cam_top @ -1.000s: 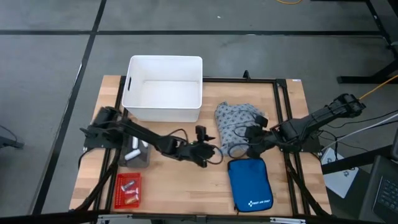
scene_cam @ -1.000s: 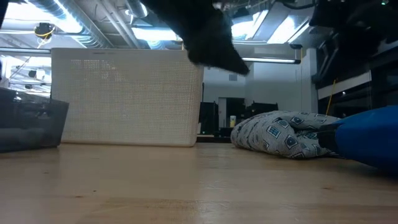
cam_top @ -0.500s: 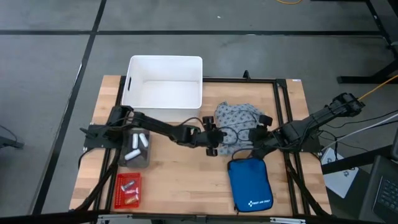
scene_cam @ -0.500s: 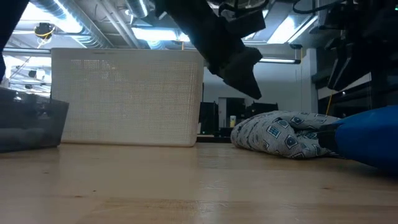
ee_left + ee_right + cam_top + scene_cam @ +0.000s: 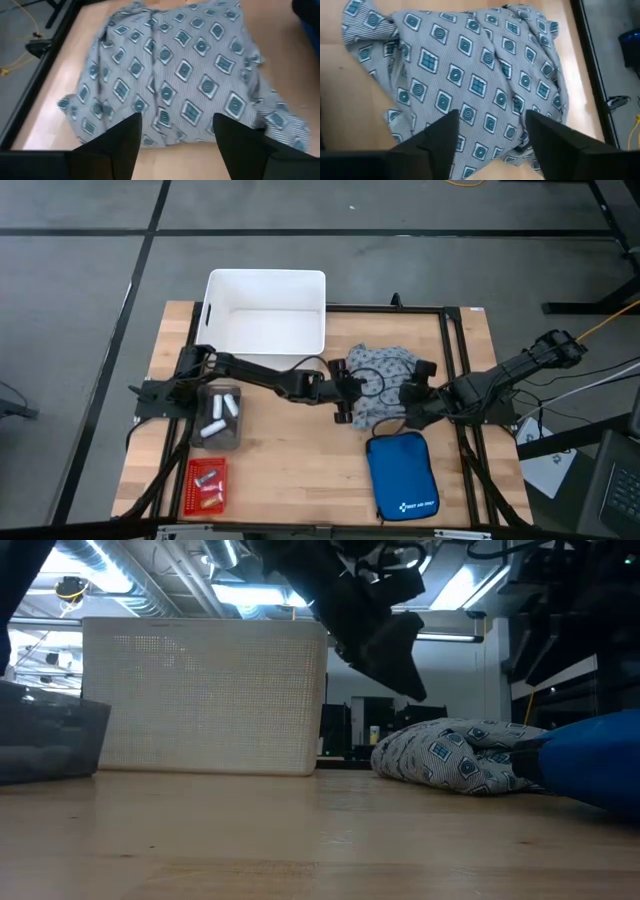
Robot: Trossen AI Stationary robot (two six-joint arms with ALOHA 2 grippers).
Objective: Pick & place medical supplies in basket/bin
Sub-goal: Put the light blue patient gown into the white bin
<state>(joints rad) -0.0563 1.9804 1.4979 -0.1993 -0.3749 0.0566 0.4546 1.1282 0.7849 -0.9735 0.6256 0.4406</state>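
Setting: a robotics lab or industrial test bay, as we read it. We note a wooden worktable edged with a black metal frame, standing on a bare grey concrete floor marked with dark lines. A yellow cable trails across the floor at the far right. Across the table we see exposed ceiling ducts, strip lights and dark equipment racks in the far room.
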